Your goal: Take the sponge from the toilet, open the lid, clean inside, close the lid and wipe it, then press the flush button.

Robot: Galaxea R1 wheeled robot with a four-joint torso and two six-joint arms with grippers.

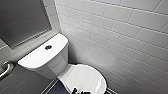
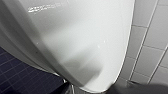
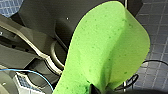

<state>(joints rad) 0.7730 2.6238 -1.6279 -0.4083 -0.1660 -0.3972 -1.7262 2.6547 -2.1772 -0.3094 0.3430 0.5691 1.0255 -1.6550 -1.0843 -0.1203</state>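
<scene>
Green sponge (image 3: pixel 107 47) gripped in right jaws, white toilet lid (image 1: pixel 82 78) closed

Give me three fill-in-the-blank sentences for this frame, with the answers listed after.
The toilet lid is ___ (open or closed).
The sponge pinched in the right gripper is bright ___.
The dark round flush button sits on top of the white ___.
Missing words: closed; green; tank.
</scene>
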